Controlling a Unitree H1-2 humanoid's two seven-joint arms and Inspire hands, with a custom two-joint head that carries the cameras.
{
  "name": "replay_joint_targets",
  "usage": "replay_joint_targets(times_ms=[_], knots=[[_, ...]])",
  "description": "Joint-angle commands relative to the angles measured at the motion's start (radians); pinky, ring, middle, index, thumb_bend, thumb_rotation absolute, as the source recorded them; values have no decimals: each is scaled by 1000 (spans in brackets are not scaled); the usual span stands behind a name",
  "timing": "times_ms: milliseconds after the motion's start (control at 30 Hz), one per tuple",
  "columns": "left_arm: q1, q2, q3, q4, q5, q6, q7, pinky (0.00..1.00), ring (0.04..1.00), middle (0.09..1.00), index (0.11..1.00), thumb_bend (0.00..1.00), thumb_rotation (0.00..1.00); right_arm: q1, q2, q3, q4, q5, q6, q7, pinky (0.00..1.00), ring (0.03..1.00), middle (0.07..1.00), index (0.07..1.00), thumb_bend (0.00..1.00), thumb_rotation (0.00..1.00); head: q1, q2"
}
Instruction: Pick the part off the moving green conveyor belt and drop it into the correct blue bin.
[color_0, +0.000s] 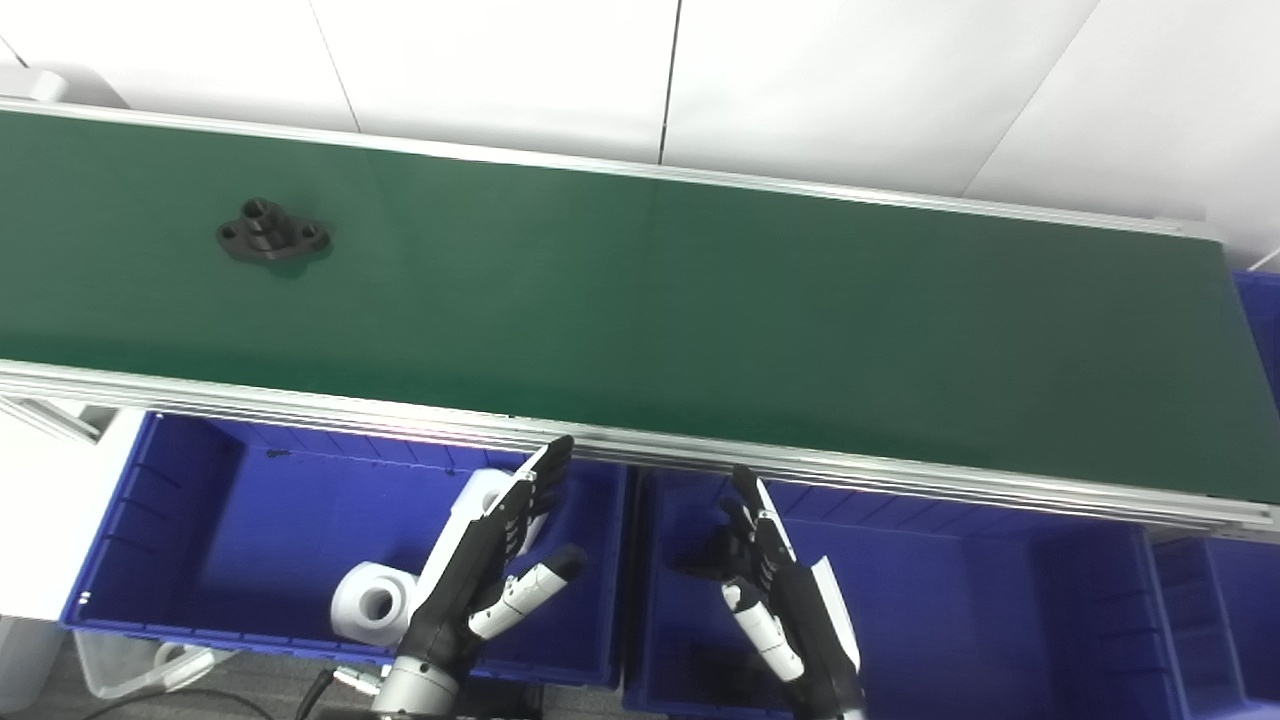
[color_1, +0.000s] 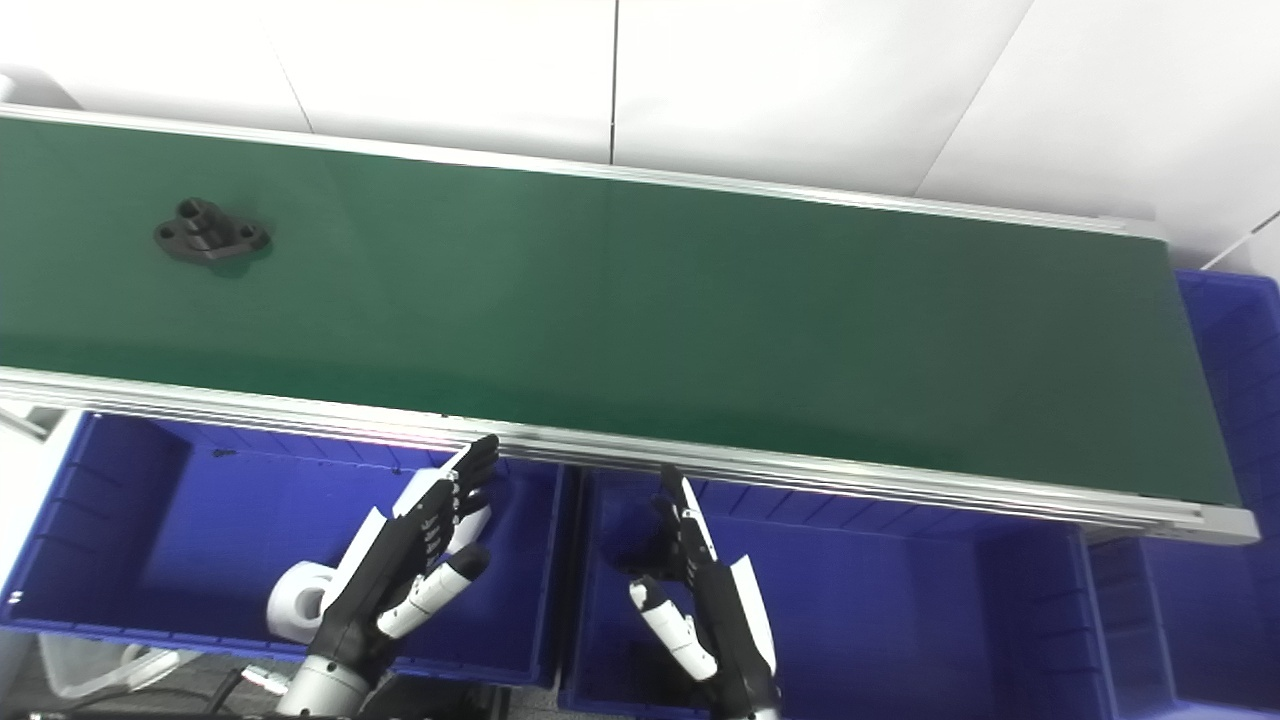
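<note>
Near the left end of the green conveyor belt (color_0: 700, 300) lies the black flanged part (color_0: 272, 233) — well apart from the left hand (color_0: 495, 560) and right hand (color_0: 775, 580), both empty with fingers spread over the blue bins (color_0: 200, 520) — so I'd wait, then grasp its raised hub.

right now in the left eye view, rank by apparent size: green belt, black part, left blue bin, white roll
1. green belt
2. left blue bin
3. black part and white roll: look alike in size, and the roll is nearer, so unranked.
</note>
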Motion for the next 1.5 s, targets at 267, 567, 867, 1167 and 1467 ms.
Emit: replay_joint_targets(times_ms=[267, 567, 867, 1167, 1467], knots=[[-11, 0, -4, 22, 7, -55, 2, 912, 953, 946, 922, 689, 741, -19, 0, -1, 36, 8, -77, 9, 949, 951, 995, 1000, 798, 874, 16, -55], [-28, -1, -4, 62, 11, -73, 5, 883, 940, 935, 910, 720, 724, -34, -2, -4, 73, 18, -81, 1, 937, 937, 986, 991, 838, 857, 27, -112], [-39, -25, -2, 113, 22, -111, 31, 863, 925, 911, 880, 736, 715, -48, -13, -5, 98, 27, -82, -5, 930, 925, 980, 982, 851, 848, 48, -144], [-44, -37, -11, 141, 48, -131, 45, 843, 913, 901, 861, 747, 727, -53, -26, -9, 108, 49, -82, 2, 945, 941, 990, 995, 830, 838, 93, -166], [-54, -30, -6, 157, 28, -133, 37, 835, 915, 905, 865, 722, 716, -69, -26, -1, 138, 34, -82, -12, 948, 932, 985, 999, 852, 846, 54, -206]])
